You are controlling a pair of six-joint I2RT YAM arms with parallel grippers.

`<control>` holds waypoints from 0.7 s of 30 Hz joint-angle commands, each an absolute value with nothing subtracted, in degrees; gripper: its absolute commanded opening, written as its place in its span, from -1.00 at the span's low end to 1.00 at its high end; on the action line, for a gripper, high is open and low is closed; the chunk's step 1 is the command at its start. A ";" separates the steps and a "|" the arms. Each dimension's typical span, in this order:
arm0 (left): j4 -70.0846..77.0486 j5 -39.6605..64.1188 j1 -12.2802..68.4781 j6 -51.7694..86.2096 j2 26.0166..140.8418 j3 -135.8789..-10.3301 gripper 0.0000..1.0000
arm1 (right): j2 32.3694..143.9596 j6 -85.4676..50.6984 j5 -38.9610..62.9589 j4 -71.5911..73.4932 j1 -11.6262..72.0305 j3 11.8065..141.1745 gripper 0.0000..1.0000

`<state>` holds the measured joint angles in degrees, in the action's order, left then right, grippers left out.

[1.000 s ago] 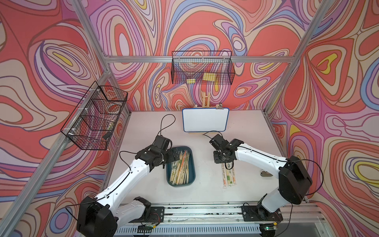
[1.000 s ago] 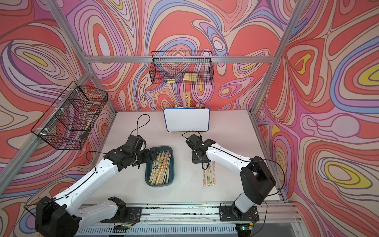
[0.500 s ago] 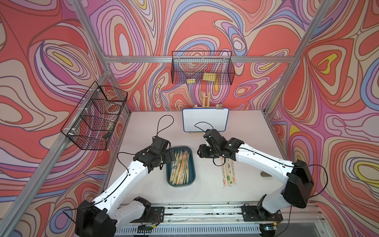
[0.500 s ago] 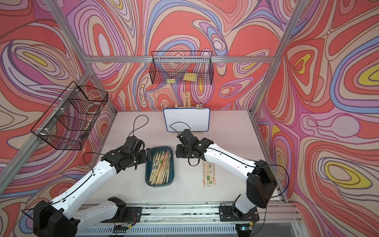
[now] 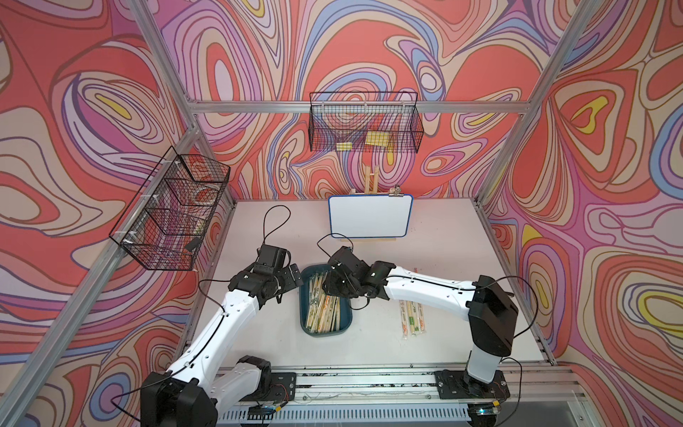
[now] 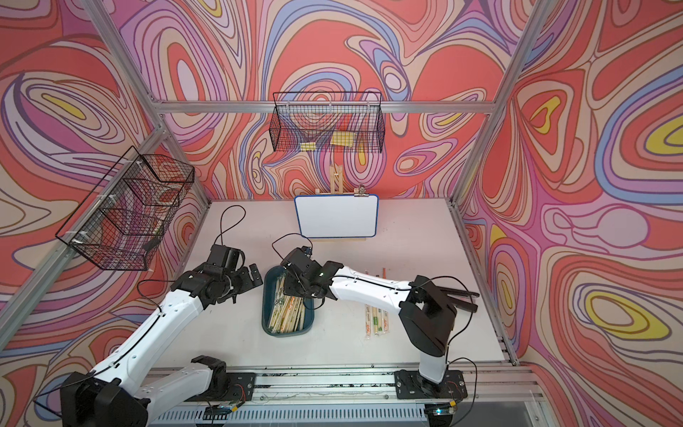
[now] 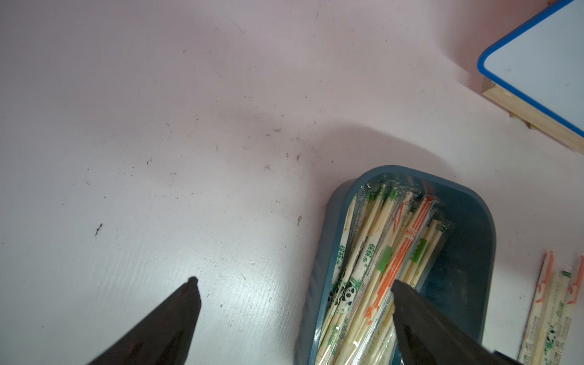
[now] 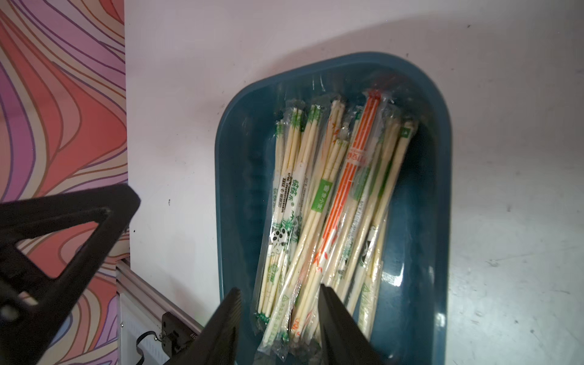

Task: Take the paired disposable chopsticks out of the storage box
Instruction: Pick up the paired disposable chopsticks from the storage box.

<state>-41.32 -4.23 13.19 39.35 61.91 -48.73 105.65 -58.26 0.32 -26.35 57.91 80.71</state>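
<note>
Many paired disposable chopsticks [image 8: 319,205] lay in the storage box [image 8: 423,221] at frame centre, their near ends between the narrowly parted jaws of the right gripper [image 8: 279,292]. The left gripper [image 7: 294,281] gaped wide beside the box's rim. Several sleeved pairs [image 5: 412,318] lay on the table [image 5: 443,258], lower right.

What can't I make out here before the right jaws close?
Box far end: in both top views, covered by the right gripper.
Whether the jaws touch the chopsticks: the right wrist view gives no depth.
Loose pairs: middles under the right arm in both top views.
Back basket contents: tiny, behind mesh.
</note>
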 commanded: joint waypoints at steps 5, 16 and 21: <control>-42.22 -2.99 11.38 37.98 61.08 -48.38 1.00 | 110.82 -64.36 -2.50 -25.13 58.71 83.33 -0.19; -41.30 -1.85 10.81 37.88 61.07 -47.86 1.00 | 115.90 -67.58 -0.45 -23.07 59.33 84.02 -0.26; -40.96 -1.35 10.81 37.88 60.97 -47.46 0.99 | 117.09 -68.05 -0.22 -23.11 59.50 84.02 -0.26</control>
